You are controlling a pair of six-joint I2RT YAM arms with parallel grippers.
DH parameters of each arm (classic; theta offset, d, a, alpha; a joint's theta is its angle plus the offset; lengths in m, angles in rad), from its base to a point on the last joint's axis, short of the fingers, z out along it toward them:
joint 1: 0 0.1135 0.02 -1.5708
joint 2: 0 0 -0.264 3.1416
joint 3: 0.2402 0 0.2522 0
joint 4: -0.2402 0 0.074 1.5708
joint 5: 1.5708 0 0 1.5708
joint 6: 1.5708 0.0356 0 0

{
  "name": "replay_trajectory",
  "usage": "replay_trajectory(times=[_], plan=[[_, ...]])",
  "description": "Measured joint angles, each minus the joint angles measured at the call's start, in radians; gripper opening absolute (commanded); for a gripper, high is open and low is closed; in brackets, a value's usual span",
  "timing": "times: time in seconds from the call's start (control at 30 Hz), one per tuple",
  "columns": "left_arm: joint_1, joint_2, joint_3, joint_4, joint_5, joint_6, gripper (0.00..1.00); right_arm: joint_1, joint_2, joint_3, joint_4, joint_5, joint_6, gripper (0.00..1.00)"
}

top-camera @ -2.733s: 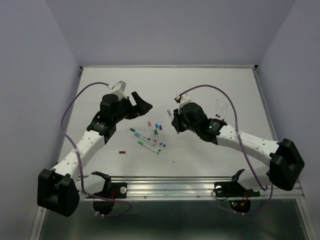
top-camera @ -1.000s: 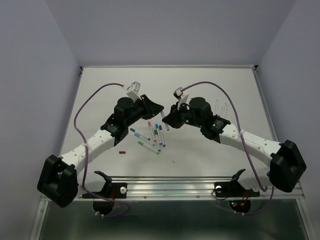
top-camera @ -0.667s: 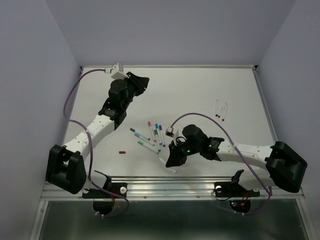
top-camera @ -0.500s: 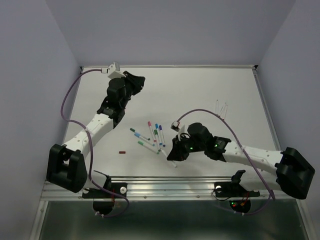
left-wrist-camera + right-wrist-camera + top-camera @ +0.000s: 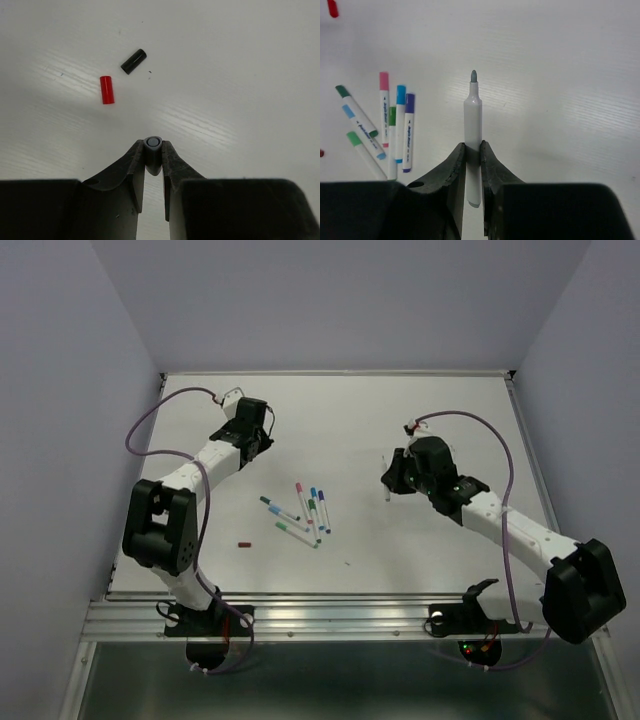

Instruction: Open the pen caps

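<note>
From above, the left jaws hang over the far left of the bench point(image 5: 400, 400) and the right jaws right of a cluster of capped pens point(image 5: 305, 512), most caps apparently yet to come off. The left wrist view shows jaws pinched narrow on a freed dark cap point(image 5: 153, 148), a red cap point(image 5: 106, 90) and a black cap point(image 5: 133, 61) lying loose beyond. The right wrist view shows jaws clamped on a bared pen barrel point(image 5: 472, 120).

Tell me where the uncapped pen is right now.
Right wrist view: the uncapped pen is clamped in the right gripper, tip pointing out, to the right of the capped pens lying on the table.
</note>
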Motion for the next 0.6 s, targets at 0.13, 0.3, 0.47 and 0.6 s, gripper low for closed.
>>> replay_trajectory(times=[0.13, 0.3, 0.47, 0.6], plan=[[0.013, 0.108, 0.060, -0.091, -0.023, 0.017, 0.02, -0.049, 0.015, 0.011, -0.013, 0.056, -0.011, 0.01], [0.022, 0.197, 0.124, -0.148, -0.034, 0.025, 0.02, -0.088, 0.025, 0.011, -0.038, 0.081, -0.014, 0.01], [0.039, 0.288, 0.188, -0.197, -0.053, 0.026, 0.24, -0.115, 0.025, 0.011, -0.046, 0.085, -0.016, 0.01], [0.044, 0.308, 0.198, -0.222, -0.061, 0.028, 0.38, -0.131, 0.025, 0.011, -0.048, 0.087, -0.018, 0.01]])
